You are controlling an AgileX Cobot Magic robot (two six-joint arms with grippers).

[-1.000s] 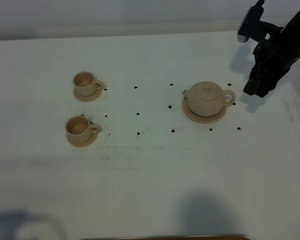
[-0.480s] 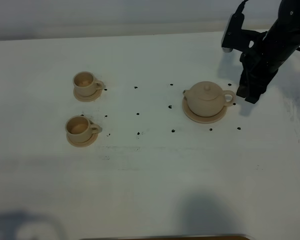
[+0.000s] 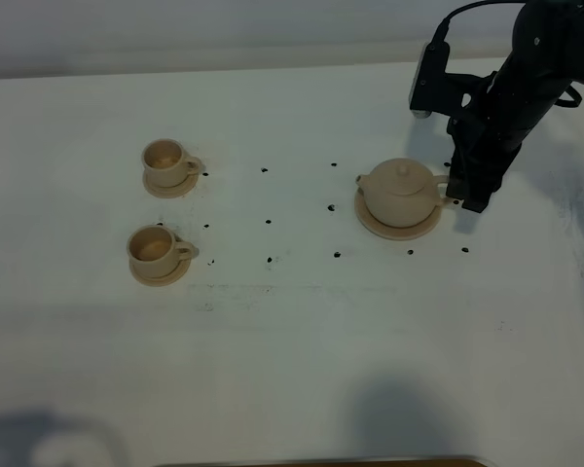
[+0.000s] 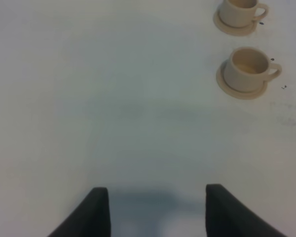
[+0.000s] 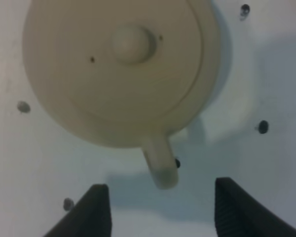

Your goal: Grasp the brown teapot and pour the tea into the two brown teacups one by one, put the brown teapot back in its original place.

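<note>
Hiding the teapot's (image 3: pixel 401 192) handle in the high view, the right gripper (image 3: pixel 470 197) hangs just beside that end of the pot, and its finger spacing cannot be read there. The right wrist view settles it: two fingers stand apart, cut off at the frame edge, with the handle (image 5: pixel 160 165) pointing into the gap, untouched. The teapot sits on its saucer (image 3: pixel 397 233). A cup (image 3: pixel 163 158) and a second cup (image 3: pixel 154 247) stand well apart from it, on the spout side. The left gripper (image 4: pixel 155 212), outside the high view, shows only blurred fingertips, apart, holding nothing.
</note>
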